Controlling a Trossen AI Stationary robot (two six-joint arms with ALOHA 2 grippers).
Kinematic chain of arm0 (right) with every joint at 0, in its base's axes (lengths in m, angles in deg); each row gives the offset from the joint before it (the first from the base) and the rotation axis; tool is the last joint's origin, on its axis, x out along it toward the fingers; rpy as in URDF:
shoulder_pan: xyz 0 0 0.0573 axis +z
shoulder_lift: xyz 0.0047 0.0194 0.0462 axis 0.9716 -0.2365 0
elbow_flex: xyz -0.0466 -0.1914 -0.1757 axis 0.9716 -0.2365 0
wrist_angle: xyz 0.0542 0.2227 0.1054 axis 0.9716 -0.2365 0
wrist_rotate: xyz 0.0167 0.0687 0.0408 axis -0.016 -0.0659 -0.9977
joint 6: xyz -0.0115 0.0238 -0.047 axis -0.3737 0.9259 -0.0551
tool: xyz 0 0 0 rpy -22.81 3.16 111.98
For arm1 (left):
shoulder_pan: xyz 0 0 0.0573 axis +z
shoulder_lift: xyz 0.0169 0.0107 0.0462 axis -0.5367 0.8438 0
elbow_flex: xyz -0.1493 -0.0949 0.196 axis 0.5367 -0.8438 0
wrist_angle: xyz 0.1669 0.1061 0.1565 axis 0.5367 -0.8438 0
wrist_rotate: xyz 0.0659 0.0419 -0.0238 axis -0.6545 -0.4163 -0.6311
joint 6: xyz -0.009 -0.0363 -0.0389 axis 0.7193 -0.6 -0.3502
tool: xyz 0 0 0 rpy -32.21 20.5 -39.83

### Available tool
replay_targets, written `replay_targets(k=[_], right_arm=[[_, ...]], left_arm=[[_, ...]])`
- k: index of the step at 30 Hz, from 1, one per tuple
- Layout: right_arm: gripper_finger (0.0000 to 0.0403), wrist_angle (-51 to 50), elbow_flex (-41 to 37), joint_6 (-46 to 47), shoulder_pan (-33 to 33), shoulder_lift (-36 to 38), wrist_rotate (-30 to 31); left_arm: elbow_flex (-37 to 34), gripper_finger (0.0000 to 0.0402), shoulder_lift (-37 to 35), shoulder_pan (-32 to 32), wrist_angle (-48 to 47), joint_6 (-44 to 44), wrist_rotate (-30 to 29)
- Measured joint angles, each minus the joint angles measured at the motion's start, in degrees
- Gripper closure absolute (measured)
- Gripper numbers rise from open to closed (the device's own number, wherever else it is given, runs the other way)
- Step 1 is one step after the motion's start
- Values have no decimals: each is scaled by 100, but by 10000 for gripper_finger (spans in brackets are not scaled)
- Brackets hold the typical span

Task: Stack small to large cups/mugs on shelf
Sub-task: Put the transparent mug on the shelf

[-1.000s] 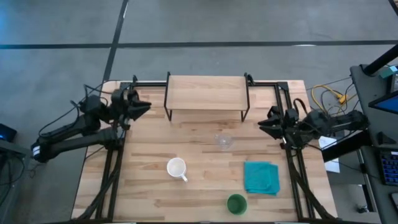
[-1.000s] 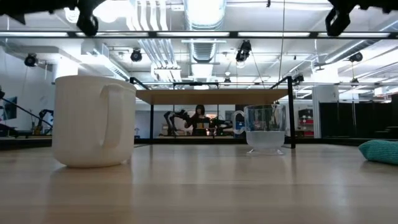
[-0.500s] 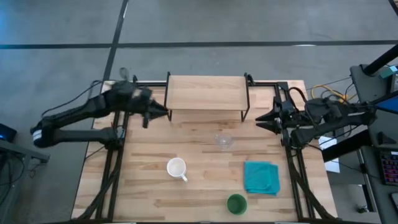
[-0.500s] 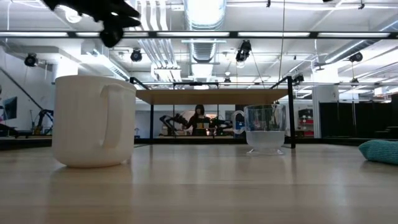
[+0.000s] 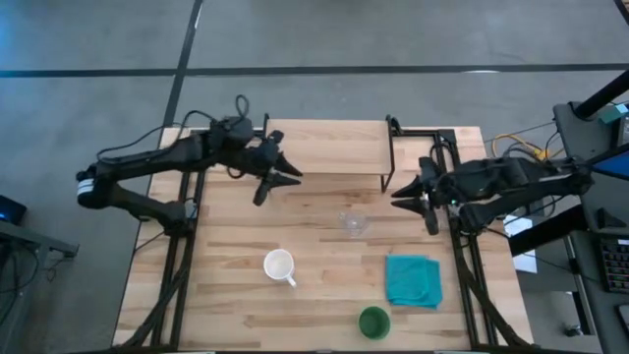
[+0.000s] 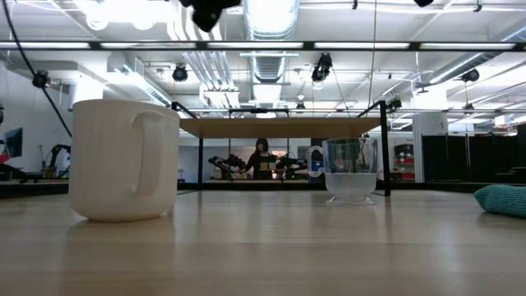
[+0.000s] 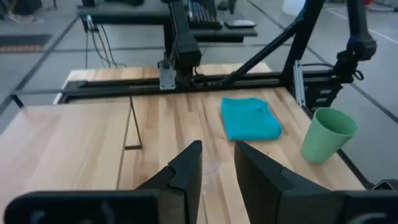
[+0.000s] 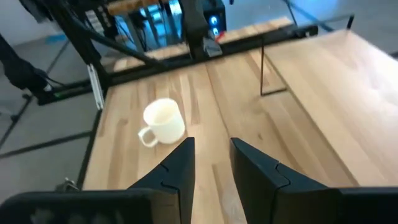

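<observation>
The small clear glass cup (image 5: 352,222) stands upright on the table in front of the shelf (image 5: 329,146), and it also shows in the low view as the glass cup (image 6: 349,171). The white handled mug (image 5: 280,265) stands nearer, left of middle. The green cup (image 5: 373,322) stands at the near edge. My left gripper (image 5: 280,177) hovers open by the shelf's left front leg, left of the glass cup. My right gripper (image 5: 401,197) hovers open by the shelf's right front leg. The left wrist view shows the green cup (image 7: 328,134), and the right wrist view shows the mug (image 8: 163,121).
A folded teal cloth (image 5: 413,280) lies right of the mug, between the glass cup and the green cup. The shelf's thin black legs (image 5: 388,162) stand close to both grippers. Black frame rails (image 5: 177,246) run along the table's left and right sides.
My left gripper has swung from the table's left edge toward the right, to the shelf's left front corner. My right gripper has moved a little toward the table's left, off the right rail. The cups, the mug and the cloth have stayed in place.
</observation>
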Motion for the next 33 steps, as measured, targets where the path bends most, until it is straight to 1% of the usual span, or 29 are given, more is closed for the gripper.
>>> replay_targets(k=[4,6,8,12,14,17,23,29,33], right_arm=[[307,-41,-82,107,0,-253,0],[307,-44,-86,282,0,-373,-1],[307,-80,-89,339,0,-465,-1],[307,-81,-86,319,0,-551,-2],[307,-108,-45,317,0,-565,-3],[307,-120,14,329,0,-549,-1],[307,-117,227,341,0,-488,-1],[307,-70,578,317,0,-491,-1],[307,-69,711,304,0,-495,-1]], left_arm=[[262,320,550,-98,-25,57,460],[413,320,800,-184,-15,65,590],[558,320,1065,-314,28,173,594],[891,320,1584,-689,17,1058,600],[1080,320,1830,-855,17,1311,608],[1311,320,2199,-985,25,1354,635],[1621,320,2911,-1001,24,1412,618],[1750,320,3577,-1033,165,1420,596],[1864,320,3895,-1117,171,1937,597]])
